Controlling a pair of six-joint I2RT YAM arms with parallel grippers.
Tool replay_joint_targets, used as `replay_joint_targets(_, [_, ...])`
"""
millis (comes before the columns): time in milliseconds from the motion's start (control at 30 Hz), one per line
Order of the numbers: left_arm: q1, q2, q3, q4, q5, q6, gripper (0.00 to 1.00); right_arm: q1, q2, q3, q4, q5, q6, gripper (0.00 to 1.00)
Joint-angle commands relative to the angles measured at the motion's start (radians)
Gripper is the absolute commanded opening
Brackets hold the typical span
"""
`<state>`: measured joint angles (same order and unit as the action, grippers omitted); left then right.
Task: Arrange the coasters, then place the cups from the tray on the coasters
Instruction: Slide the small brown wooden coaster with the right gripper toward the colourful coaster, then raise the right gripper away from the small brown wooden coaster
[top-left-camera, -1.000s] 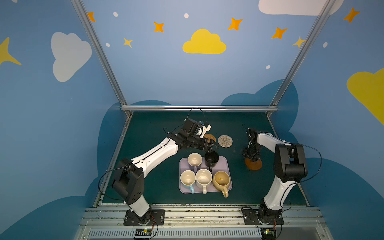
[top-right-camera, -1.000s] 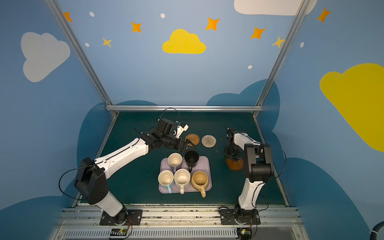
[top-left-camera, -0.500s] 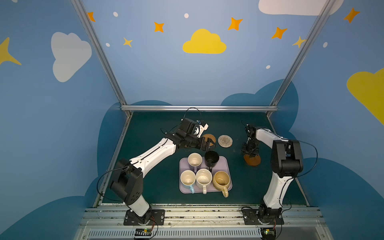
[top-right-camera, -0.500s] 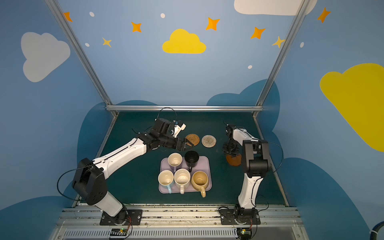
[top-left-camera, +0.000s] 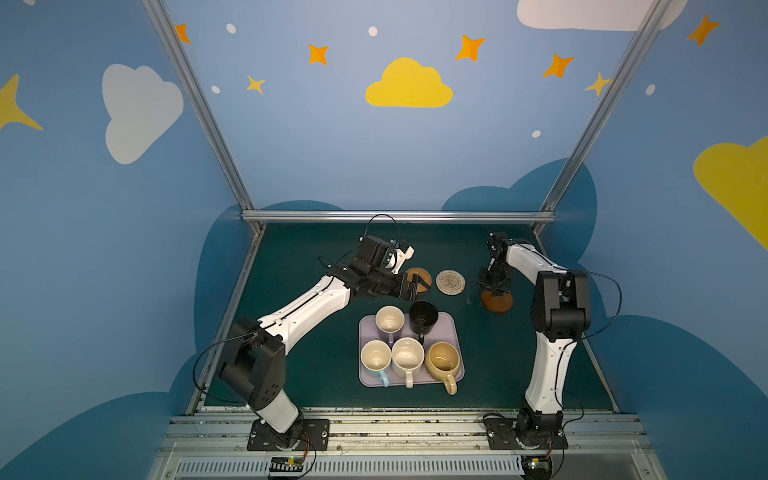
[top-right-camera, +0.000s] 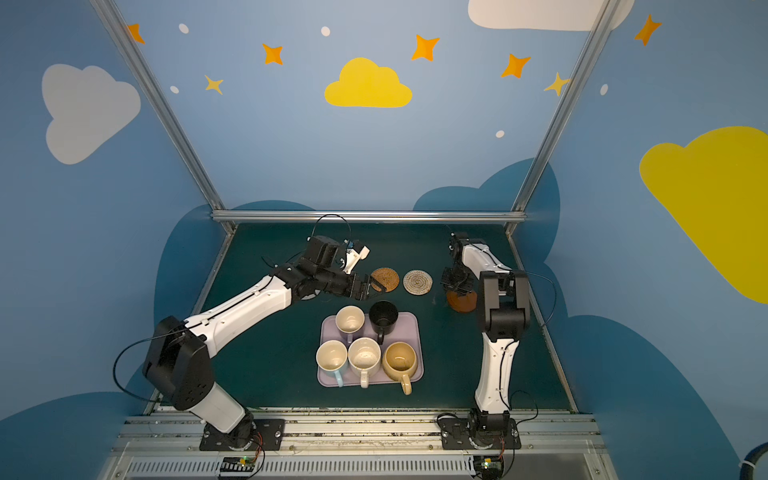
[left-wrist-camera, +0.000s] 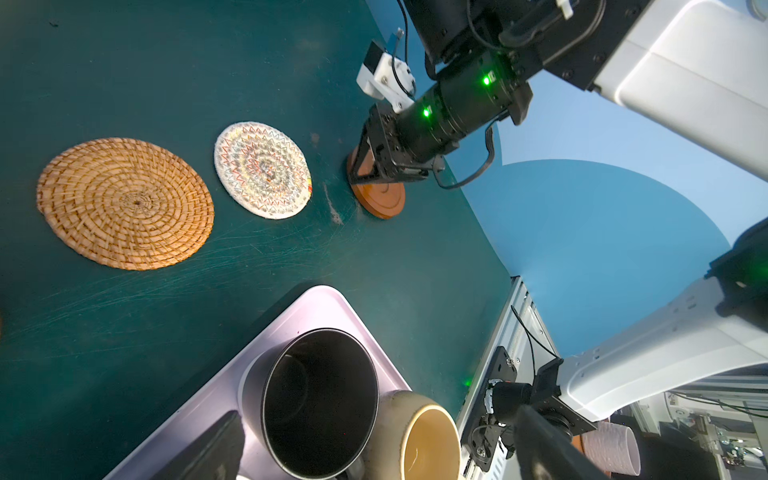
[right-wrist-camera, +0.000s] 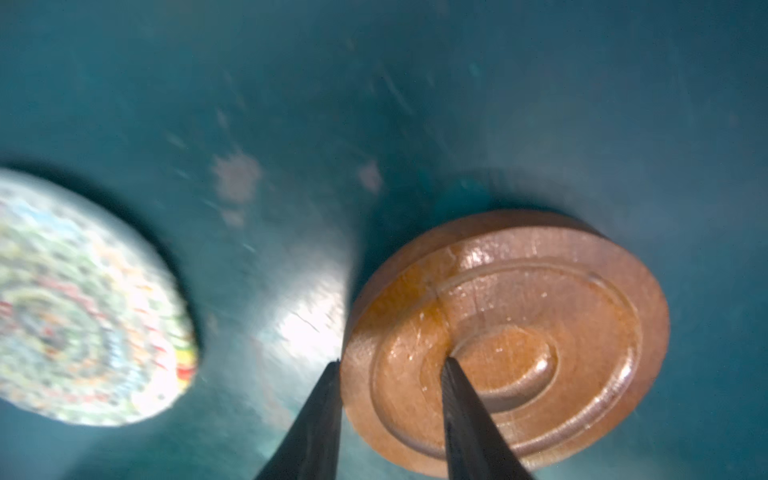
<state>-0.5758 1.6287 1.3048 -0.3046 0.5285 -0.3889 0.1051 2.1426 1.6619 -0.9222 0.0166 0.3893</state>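
Cloud-painted blue walls (top-left-camera: 374, 166) enclose a scuffed dark-green mat (top-left-camera: 311, 374). The tray (top-left-camera: 449, 332) holds all five cups (top-left-camera: 444, 361). The left gripper (top-left-camera: 414, 287) hangs wide open near the orange woven coaster (left-wrist-camera: 124, 203); the right gripper (right-wrist-camera: 392, 365) pinches the rim of the wooden coaster (right-wrist-camera: 540, 332).

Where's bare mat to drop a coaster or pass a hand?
Free: back strip of mat between rear rail and the coasters; mat between tray and right arm; front strip before the tray. Crowded: tray full of mugs; left gripper fills the gap to the tan woven coaster; cream woven coaster; wooden coaster with the right gripper on it.
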Motion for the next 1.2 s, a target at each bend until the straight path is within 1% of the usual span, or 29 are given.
replay_joint_targets(0, [0.005, -0.024, -0.010, 0.010, 0.023, 0.004, 1.00, 0.009, 0.060, 0.068, -0.019, -0.038, 0.004, 0.37])
replay_joint_targets(167, [0.007, -0.019, -0.010, 0.010, 0.019, 0.003, 1.00, 0.016, 0.111, 0.159, -0.044, -0.049, 0.008, 0.38])
replay_joint_targets(400, [0.011, -0.005, -0.002, 0.012, 0.027, -0.005, 1.00, 0.044, 0.154, 0.239, -0.059, -0.070, 0.009, 0.38])
replay_joint_targets(467, [0.011, -0.005, -0.002, 0.013, 0.028, -0.007, 1.00, 0.052, 0.170, 0.263, -0.070, -0.061, 0.005, 0.38])
replay_joint_targets(567, [0.013, -0.006, -0.004, 0.011, 0.028, -0.007, 1.00, 0.058, 0.176, 0.274, -0.080, -0.036, 0.003, 0.39])
replay_joint_targets(667, [0.016, -0.006, -0.007, 0.013, 0.031, -0.009, 1.00, 0.054, 0.180, 0.280, -0.077, -0.041, 0.004, 0.39])
replay_joint_targets(767, [0.019, -0.003, -0.007, 0.013, 0.034, -0.012, 1.00, 0.053, 0.194, 0.315, -0.123, -0.002, 0.013, 0.39])
replay_joint_targets(900, [0.021, -0.007, -0.012, 0.015, 0.035, -0.015, 1.00, 0.051, 0.175, 0.285, -0.108, 0.012, 0.020, 0.39])
replay_joint_targets(1000, [0.021, -0.006, -0.012, 0.016, 0.036, -0.017, 1.00, 0.048, 0.186, 0.304, -0.124, 0.031, 0.017, 0.40])
replay_joint_targets(1133, [0.022, -0.007, -0.013, 0.026, 0.047, -0.031, 1.00, 0.047, 0.188, 0.314, -0.114, -0.006, 0.005, 0.41])
replay_joint_targets(1167, [0.022, -0.009, -0.013, 0.027, 0.048, -0.031, 1.00, 0.050, 0.186, 0.315, -0.112, 0.002, 0.004, 0.42])
